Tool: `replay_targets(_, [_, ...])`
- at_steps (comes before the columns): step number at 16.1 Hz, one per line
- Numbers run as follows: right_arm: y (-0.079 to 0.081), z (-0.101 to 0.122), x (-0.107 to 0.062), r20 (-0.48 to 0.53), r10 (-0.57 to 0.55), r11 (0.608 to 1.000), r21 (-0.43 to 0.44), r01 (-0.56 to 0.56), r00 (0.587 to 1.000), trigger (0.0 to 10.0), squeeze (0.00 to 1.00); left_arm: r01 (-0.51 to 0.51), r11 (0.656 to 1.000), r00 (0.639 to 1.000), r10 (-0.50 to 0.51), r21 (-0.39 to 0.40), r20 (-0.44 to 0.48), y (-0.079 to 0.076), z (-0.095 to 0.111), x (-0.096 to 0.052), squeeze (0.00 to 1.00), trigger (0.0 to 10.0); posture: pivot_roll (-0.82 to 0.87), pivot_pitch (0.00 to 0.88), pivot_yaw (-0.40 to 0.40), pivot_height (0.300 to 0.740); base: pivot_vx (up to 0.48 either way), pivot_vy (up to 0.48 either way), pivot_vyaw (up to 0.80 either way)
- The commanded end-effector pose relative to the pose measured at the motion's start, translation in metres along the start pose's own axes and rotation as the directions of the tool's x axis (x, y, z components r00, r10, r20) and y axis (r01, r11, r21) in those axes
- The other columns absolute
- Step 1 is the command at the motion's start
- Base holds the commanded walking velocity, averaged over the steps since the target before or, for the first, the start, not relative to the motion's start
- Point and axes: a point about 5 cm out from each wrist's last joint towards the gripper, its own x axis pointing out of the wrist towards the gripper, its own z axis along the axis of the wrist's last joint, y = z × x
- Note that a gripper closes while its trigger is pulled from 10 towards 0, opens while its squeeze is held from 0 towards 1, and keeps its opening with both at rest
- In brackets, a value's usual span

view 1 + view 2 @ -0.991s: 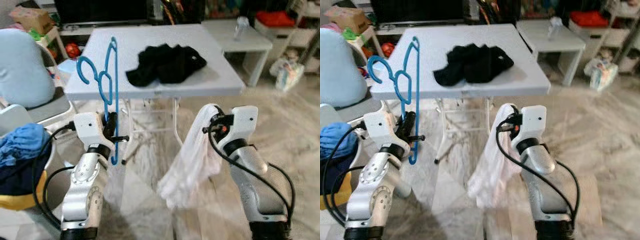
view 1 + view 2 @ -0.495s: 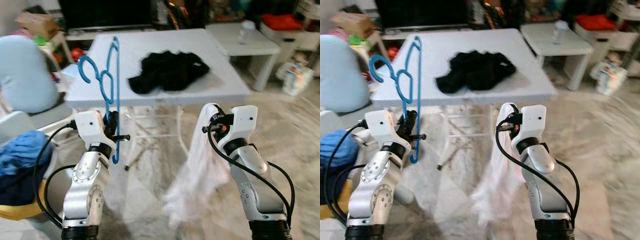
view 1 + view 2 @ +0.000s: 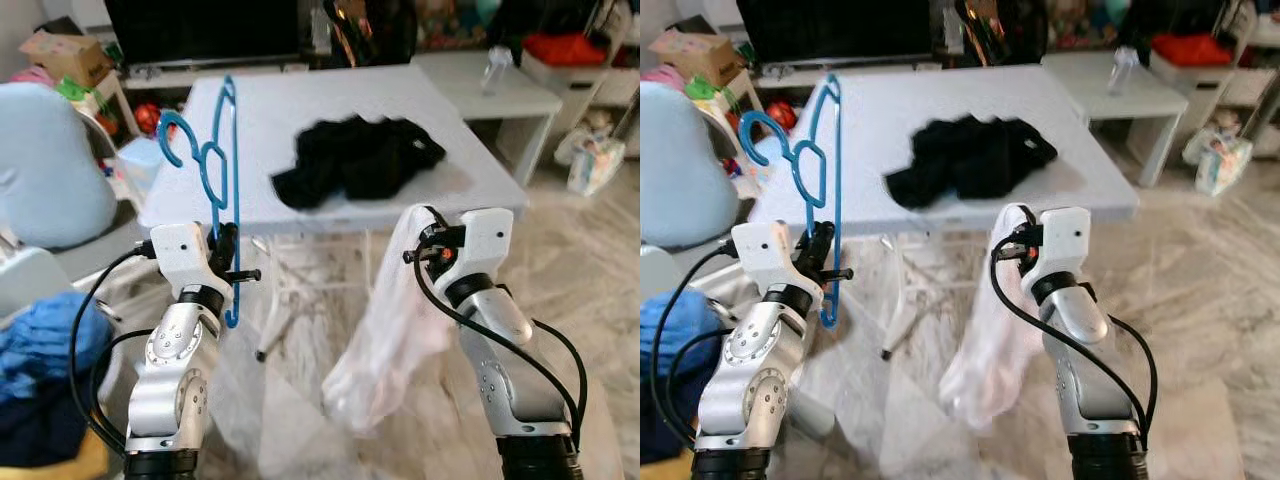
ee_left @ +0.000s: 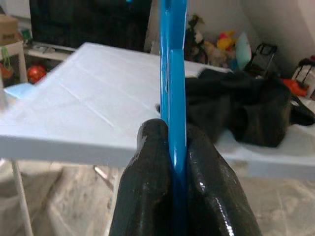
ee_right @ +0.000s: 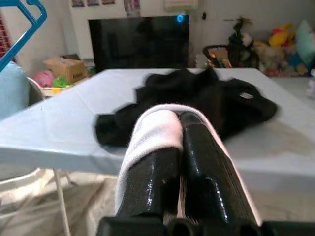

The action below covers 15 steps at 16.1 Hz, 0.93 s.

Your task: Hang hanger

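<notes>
A blue plastic hanger [image 3: 213, 165] stands upright, its hook out to the left, with my left gripper [image 3: 224, 250] shut on its lower bar; the black fingertips [image 4: 152, 147] pinch the blue bar [image 4: 173, 83]. A white garment [image 3: 392, 330] hangs limp from my right gripper [image 3: 425, 235], which is shut on its top fold [image 5: 156, 129]. Both grippers are held just in front of a white folding table [image 3: 300, 110]. A black garment [image 3: 360, 158] lies crumpled on the tabletop.
A light blue chair back [image 3: 45, 165] and a pile of blue cloth [image 3: 45, 340] are on my left. A low white side table [image 3: 500, 90] with a bottle stands at the back right. A dark TV [image 3: 200, 25] is behind the table. The floor is marbled tile.
The whole picture has shifted, so the camera has moved; the table now sits slightly further right and nearer. Both grippers keep their hold, and the white garment swings a little.
</notes>
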Motion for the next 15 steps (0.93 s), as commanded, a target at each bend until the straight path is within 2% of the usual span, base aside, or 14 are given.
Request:
replay_targets(1, [0.0107, 0.0099, 0.004, 0.05, 0.036, 0.999, 0.007, -0.036, 0.998, 10.0, 0.0, -0.027, 0.999, 1.0, 0.026, 0.026, 0.016, 0.0089, 0.0045, -0.0005, 0.0, 10.0, 0.0, 0.022, 0.013, 0.74, 0.405, 0.0, 0.0])
replay_targets(7, [0.0047, 0.0084, 0.0052, 0.036, -0.022, 1.0, -0.007, 0.022, 0.999, 10.0, 0.0, -0.04, 0.999, 0.999, 0.04, 0.032, -0.017, 0.0088, -0.0019, -0.0002, 0.0, 10.0, -0.01, 0.022, 0.014, 0.74, 0.365, 0.0, 0.0])
replay_targets(12, [0.0018, 0.0095, 0.0059, 0.039, -0.051, 0.999, -0.008, 0.051, 0.998, 10.0, 0.0, -0.044, 0.999, 0.999, 0.045, 0.023, -0.021, 0.0067, -0.0044, -0.0003, 0.0, 10.0, -0.01, 0.022, 0.014, 0.74, 0.0, 0.0, 0.0])
replay_targets(13, [0.0014, 0.0112, 0.0062, 0.044, -0.047, 0.999, 0.002, 0.046, 0.998, 10.0, 0.0, -0.01, 1.0, 1.0, 0.01, 0.023, 0.002, 0.0041, -0.0007, -0.0005, 0.0, 10.0, -0.01, 0.025, 0.013, 0.74, 0.0, 0.0, 0.0])
replay_targets(15, [0.0011, 0.0117, 0.0062, 0.047, -0.046, 0.999, 0.002, 0.046, 0.998, 10.0, 0.0, -0.01, 1.0, 1.0, 0.009, 0.018, 0.006, 0.0041, 0.0001, -0.0013, 0.0, 10.0, -0.01, 0.028, 0.012, 0.74, 0.362, 0.0, 0.0])
